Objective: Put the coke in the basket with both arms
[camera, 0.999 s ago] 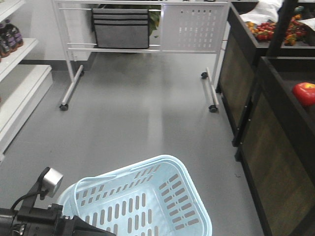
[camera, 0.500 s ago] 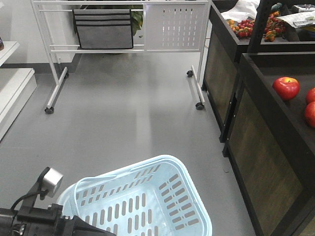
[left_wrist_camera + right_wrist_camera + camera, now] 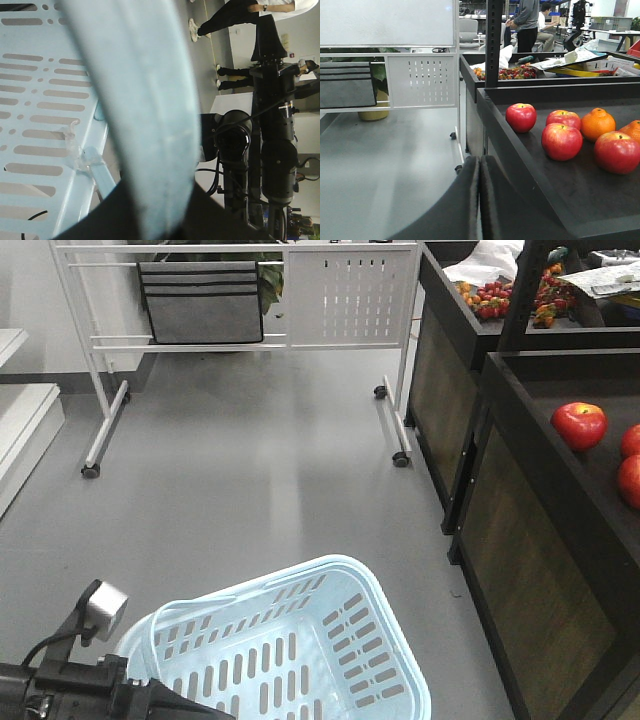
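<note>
The right pincer [image 3: 479, 162] is closed on nothing. Its two dark fingers are pressed flat together and point along the near edge of the produce stand [image 3: 545, 195]. The left pincer [image 3: 161, 212] looks clamped on the basket [image 3: 145, 100]: in the left wrist view, black finger shapes sit on either side of the pale blue band of rim or handle that crosses the frame.

The grey floor [image 3: 250, 490] fills most of the front view. The dark produce stand runs down its right edge, and a white wheeled rack [image 3: 350, 295] with a grey pouch [image 3: 200, 302] stands across the far edge. The basket [image 3: 335, 560] hangs tilted above the floor at the bottom edge, beside the left arm [image 3: 70, 690]. Red apples [image 3: 521, 117] and an orange [image 3: 598, 124] lie on the stand's top.

The coke is in none of the views, and no bottle shows in the visible part of the basket, so the task looks barely begun.

I judge three risks from here:
- **Basket hold:** the basket is carried from one side, so a sharp turn could swing it or loosen the hold.
- **Right arm:** it sits close to the stand's edge and could strike it.
- **Right pincer:** it must open before it can take any bottle, or it will knock the bottle over.
</note>
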Tool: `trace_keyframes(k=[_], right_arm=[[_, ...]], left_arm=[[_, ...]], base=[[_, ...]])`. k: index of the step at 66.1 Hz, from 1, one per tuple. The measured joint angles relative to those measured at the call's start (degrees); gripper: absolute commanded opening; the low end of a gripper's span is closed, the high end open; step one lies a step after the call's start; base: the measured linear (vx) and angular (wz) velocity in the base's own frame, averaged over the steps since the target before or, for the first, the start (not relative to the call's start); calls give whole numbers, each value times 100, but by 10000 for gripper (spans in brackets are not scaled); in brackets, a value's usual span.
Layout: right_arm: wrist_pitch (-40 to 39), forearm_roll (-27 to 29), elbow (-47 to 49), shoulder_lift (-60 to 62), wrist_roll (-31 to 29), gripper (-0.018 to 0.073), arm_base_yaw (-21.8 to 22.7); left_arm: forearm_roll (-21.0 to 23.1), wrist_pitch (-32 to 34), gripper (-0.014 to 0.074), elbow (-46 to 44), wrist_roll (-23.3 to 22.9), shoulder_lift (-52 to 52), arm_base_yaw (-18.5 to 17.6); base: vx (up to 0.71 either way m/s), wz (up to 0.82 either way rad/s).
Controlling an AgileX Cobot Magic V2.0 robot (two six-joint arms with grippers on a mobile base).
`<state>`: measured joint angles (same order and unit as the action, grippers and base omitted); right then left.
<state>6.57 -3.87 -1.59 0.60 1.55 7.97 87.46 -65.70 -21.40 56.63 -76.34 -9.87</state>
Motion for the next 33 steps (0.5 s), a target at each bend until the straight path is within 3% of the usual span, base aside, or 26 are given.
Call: trace_keyframes(k=[33], right_arm=[[0, 0, 0, 0, 0, -10, 0]], left_arm=[[0, -5, -7, 0, 0, 0, 0]], base=[[11, -10]])
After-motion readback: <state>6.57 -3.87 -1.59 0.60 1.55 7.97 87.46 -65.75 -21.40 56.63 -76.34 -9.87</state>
